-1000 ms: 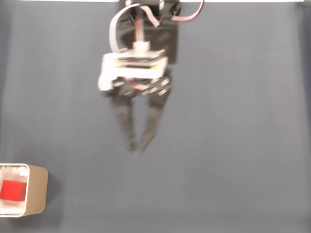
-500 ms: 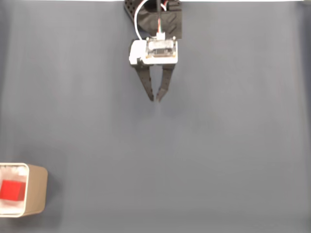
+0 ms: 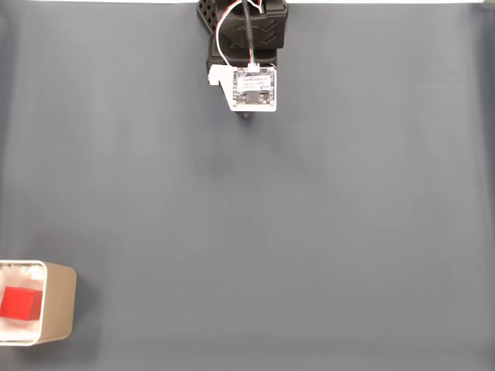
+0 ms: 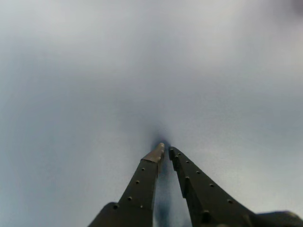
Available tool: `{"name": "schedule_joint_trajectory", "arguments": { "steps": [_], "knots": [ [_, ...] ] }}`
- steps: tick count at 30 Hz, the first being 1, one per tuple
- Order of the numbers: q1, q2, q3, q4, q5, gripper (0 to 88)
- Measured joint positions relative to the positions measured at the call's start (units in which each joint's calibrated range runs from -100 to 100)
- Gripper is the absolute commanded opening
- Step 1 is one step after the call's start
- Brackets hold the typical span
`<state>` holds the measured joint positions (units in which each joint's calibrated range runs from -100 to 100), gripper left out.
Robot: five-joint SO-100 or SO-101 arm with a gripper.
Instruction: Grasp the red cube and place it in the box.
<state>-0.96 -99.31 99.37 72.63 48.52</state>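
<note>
**Operator:** Where does the cube sit against the arm?

**Spotter:** Your red cube already lies inside the box, which stands at the near-left corner of the grey tabletop in the fixed view. Your arm is folded back at the middle of the far edge, so box and arm are well apart, on a diagonal across the mat.

**Operator:** And the gripper?

**Spotter:** In the wrist view your gripper has its fingertips drawn together, almost touching, with nothing between them, pointing down at bare mat. In the fixed view the wrist board covers the fingers from above.

**Operator:** So what is left for me?

**Spotter:** By my judgement, nothing: the placing looks finished and you are at rest. The cube has no long axis to mind. Should you reach again, the way lies toward the near-left corner, with open mat all along it. Watch the box itself, for it sits hard against the left edge of the picture, with little room beyond.
</note>
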Motion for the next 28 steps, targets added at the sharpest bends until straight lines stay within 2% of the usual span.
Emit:
{"name": "schedule_joint_trajectory", "arguments": {
  "steps": [28],
  "knots": [
    [0.1,-0.7,0.0,2.0,0.2,0.2]
  ]
}}
